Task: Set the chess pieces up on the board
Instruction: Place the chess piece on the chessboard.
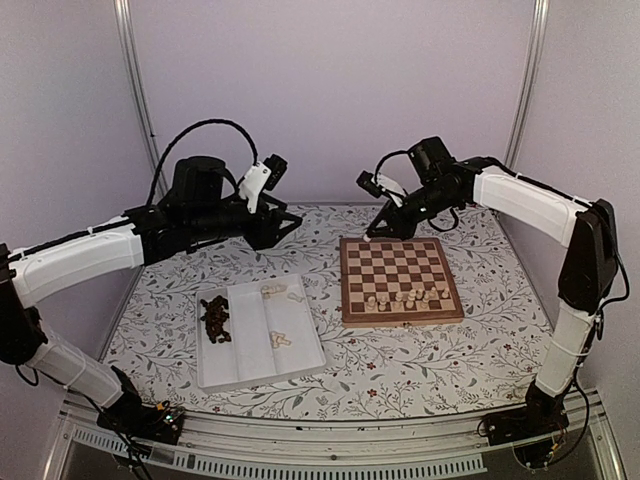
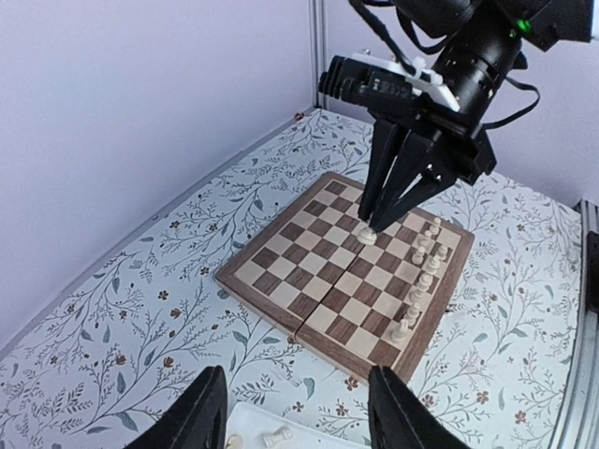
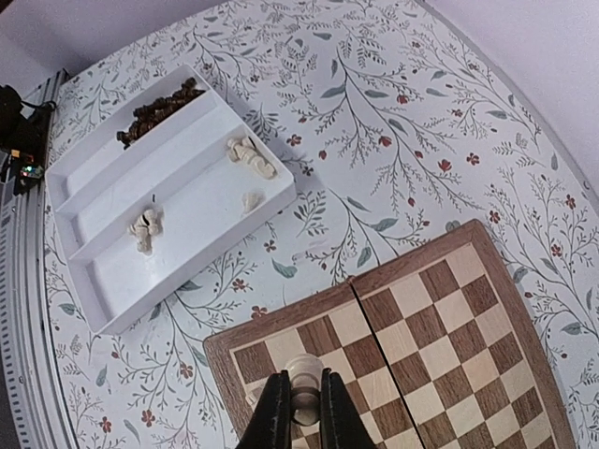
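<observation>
The board (image 1: 395, 262) lies right of centre, with a row of cream chess pieces (image 1: 405, 297) along its near side. My right gripper (image 1: 377, 233) hangs over the board's far left corner, shut on a cream piece (image 3: 301, 367). In the left wrist view that piece (image 2: 368, 236) is held high above the board (image 2: 299, 271). The left gripper (image 1: 292, 222) is open and empty, raised above the table left of the board, with its fingers (image 2: 192, 416) about half apart. Dark chess pieces (image 1: 215, 320) are heaped in the tray's left compartment.
A white three-compartment tray (image 1: 250, 345) lies left of the board. Loose cream pieces (image 1: 280, 339) lie in its right compartment. The flowered tablecloth (image 1: 400, 360) covers the table. Pale walls and metal posts close in the back and sides.
</observation>
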Available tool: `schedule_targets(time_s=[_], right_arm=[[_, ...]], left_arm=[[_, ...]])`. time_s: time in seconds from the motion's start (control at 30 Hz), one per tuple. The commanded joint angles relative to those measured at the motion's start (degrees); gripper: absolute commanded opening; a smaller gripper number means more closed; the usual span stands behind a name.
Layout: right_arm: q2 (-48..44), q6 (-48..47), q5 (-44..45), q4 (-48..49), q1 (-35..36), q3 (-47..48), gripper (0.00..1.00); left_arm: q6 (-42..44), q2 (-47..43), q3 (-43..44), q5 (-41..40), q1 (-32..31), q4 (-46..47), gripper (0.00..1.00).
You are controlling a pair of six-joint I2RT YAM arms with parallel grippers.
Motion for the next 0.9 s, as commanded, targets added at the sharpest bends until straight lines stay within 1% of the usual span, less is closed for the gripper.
schedule_targets(time_s=[0.0, 0.23, 0.33, 0.5, 0.87], right_arm=[[-1.8, -4.7, 6.5, -4.5, 0.3, -2.9, 0.03], [-0.9, -7.0, 18.3, -6.9, 0.1, -6.9, 0.02], [-0.6, -7.8, 21.3, -7.5, 0.1, -8.5, 0.02], [1.7, -7.6, 22.8, -9.7, -0.2, -8.7, 0.01], [4.3, -6.4, 22.1, -9.3, -0.7, -11.4, 0.01]], left_arm=[[1.1, 0.0, -3.8, 2.9, 2.0, -0.8, 0.52], [0.4, 0.1, -6.0, 3.7, 3.6, -0.8, 0.52], [0.2, 0.5, -5.8, 4.2, 3.7, -1.2, 0.52], [-0.2, 1.0, -5.5, 4.3, 3.8, -1.8, 0.52], [-0.2, 1.8, -5.5, 5.1, 3.8, -2.0, 0.52]])
